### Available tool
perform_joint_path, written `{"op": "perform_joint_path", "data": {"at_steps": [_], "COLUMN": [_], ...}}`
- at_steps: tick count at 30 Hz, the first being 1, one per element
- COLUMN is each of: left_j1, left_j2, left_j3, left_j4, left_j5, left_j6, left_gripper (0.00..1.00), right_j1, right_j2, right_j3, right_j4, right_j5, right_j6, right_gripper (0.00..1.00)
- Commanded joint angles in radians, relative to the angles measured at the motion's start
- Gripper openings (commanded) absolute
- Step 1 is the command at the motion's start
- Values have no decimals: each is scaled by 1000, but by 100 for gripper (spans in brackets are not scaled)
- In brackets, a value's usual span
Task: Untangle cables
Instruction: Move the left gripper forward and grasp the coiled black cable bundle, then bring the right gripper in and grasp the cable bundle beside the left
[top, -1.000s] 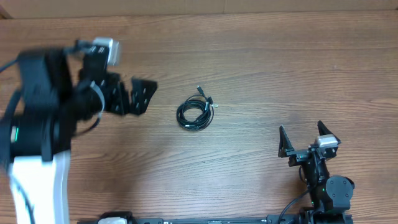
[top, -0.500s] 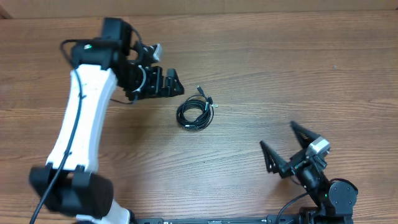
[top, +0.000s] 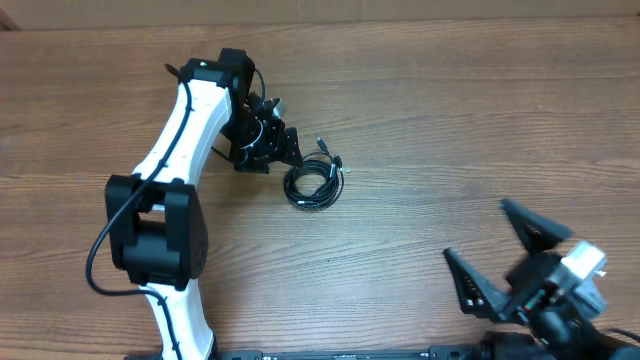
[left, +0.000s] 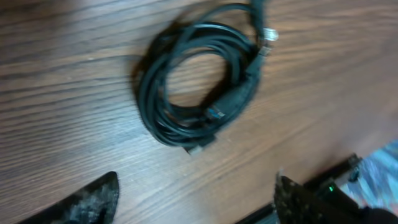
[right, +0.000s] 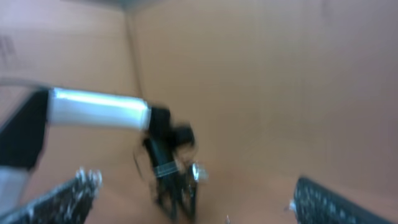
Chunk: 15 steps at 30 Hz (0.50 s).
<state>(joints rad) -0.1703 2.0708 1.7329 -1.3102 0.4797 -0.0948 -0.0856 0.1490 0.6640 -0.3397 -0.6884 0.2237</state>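
Observation:
The cables lie as one small black coil on the wooden table, with plug ends sticking out at its upper right. In the left wrist view the coil fills the upper middle and a silver-tipped plug shows at its top right. My left gripper is open and empty just to the upper left of the coil; its two fingertips show apart from the coil. My right gripper is open and empty at the front right, far from the coil. The blurred right wrist view shows its fingers spread wide.
The white left arm reaches from the front left up across the table. It also shows in the right wrist view. A brown cardboard wall runs along the table's far edge.
My left arm has swung right and brought its gripper to beside the coil. My right gripper has moved toward the front right and tilted. The coil has not moved.

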Motion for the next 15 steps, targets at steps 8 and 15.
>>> {"op": "perform_joint_path", "data": {"at_steps": [8,15], "left_j1": [-28,-67], "left_j2": [134,151], "left_j3": [18,10], "left_j4": [1,18], "left_j5": [-106,-153], "left_j6": [-105,-172], "left_gripper": [75,65], "right_j1": [-27,-27], "right_j2": [518,687], "right_j3": [664,673], "right_j4": [-718,-739], "right_j5": [-21,-416], "right_j6": [-224,-112], "right_gripper": [100,100]}}
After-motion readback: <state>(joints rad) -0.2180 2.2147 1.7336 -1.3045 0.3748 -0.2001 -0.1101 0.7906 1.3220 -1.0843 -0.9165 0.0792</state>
